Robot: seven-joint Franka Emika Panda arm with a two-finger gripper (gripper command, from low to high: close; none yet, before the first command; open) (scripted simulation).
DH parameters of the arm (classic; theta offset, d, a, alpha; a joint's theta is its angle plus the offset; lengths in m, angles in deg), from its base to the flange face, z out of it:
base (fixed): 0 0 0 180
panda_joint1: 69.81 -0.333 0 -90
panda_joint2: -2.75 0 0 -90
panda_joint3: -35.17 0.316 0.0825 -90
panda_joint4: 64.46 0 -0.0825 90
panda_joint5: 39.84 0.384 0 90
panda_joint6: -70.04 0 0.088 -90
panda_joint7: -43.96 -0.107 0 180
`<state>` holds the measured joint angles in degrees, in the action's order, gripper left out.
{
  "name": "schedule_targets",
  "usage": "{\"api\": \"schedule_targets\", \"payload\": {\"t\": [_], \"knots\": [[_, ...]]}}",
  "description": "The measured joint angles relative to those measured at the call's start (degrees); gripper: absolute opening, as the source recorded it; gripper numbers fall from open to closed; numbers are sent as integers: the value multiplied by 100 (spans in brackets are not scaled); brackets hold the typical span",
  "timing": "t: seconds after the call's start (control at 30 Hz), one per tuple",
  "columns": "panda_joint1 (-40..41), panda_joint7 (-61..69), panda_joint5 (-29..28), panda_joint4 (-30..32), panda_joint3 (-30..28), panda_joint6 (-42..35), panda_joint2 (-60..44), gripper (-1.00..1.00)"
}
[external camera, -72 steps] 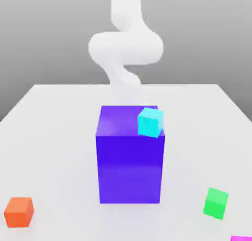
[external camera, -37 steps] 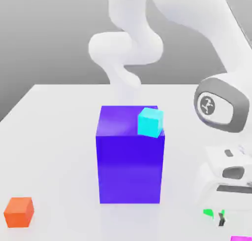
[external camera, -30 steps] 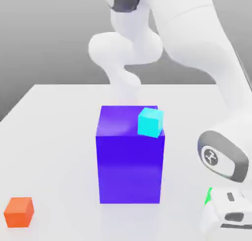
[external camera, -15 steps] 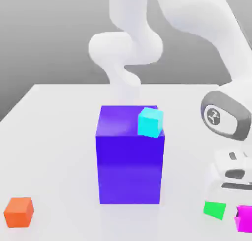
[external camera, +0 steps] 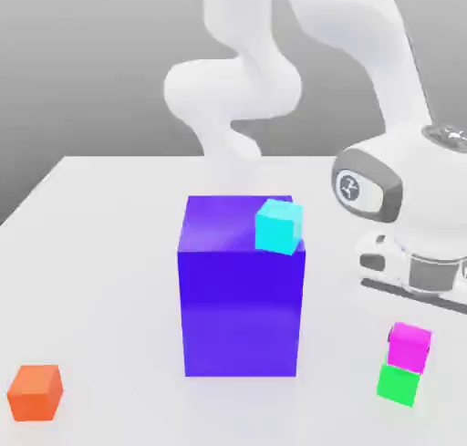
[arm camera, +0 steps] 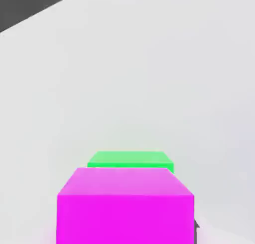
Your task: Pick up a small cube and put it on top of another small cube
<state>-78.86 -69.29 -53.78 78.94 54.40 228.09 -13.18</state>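
Exterior view: we see the magenta cube (external camera: 409,346) sitting on top of the green cube (external camera: 399,384), the two touching and stacked near the table's (external camera: 109,253) front edge at the exterior view's right. The magenta one sits slightly off-square on the green one, shifted a little toward the exterior view's right. Above the stack, we see the white arm (external camera: 401,207) with its grey joint cap and the hand's underside; we cannot tell from here whether the fingers are spread or pressed against the magenta cube between them. In the hand view we look at the magenta cube (arm camera: 124,205) close up, with a strip of the green cube (arm camera: 130,159) showing past its far edge and bare white table around them. Toward the exterior view's left of the stack stands the big blue-purple block (external camera: 242,289), upright, well apart from it. A cyan cube (external camera: 278,226) rests on that block's top corner. An orange cube (external camera: 35,392) lies at the far left of the exterior view, near the front edge.
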Motion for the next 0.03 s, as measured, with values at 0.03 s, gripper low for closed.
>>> {"api": "schedule_targets", "payload": {"t": [0.03], "knots": [[0, 0, 0, 0, 0, 0, 0, 100]]}}
